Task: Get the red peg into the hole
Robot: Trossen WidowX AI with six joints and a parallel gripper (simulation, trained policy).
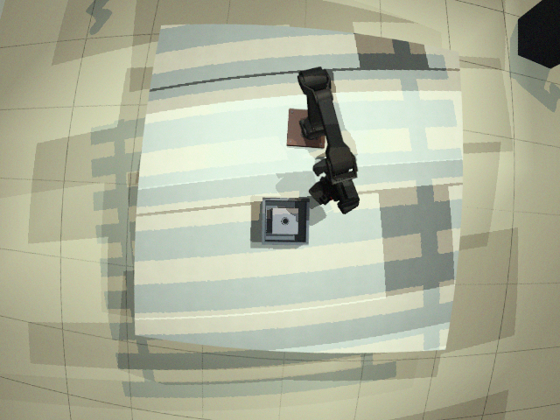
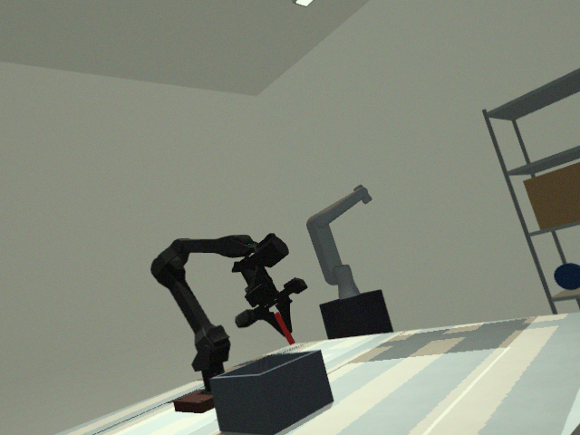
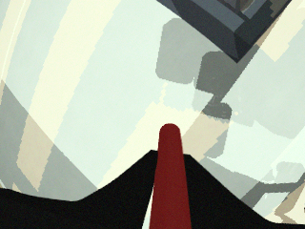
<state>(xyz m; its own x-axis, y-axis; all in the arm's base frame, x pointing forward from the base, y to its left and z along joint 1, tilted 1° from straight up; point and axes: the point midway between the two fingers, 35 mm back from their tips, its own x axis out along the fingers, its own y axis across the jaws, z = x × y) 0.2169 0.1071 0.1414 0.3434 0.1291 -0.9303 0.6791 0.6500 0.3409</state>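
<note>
Nearest in the wrist view, the slim red round-ended peg (image 3: 170, 178) rises from the bottom edge, its rounded end reaching past the tips of the black tapered fingers of the gripper (image 1: 326, 197) (image 2: 286, 333) (image 3: 169, 158). One finger stands on each side of the peg, and the two are clamped on it. From the exterior, the peg (image 2: 285, 328) runs between the fingers at a tilt, its lower end sticking out beyond their tips, its upper end near the gripper's body. Peg and fingers are up in the air, outside the box. In the exterior view the open, dark blue-grey, square-walled box (image 1: 307, 221) (image 2: 271, 398) (image 3: 210, 30) stands in front of them on the striped pale tabletop (image 1: 203, 289) (image 2: 449, 374) (image 3: 110, 86); from the top, the gripper is off to one side of it, near one corner. Inside the box lies a light square plate (image 1: 278, 228) with a dark round hole, and the peg is not in it. Farther back is the arm's reddish-brown square base plate (image 1: 294, 140) (image 2: 185, 404). Beyond the table, a grey robot arm (image 2: 325, 247) stands on a black block (image 2: 355, 314), with a grey metal shelf rack (image 2: 511, 192) to the right of the view.
</note>
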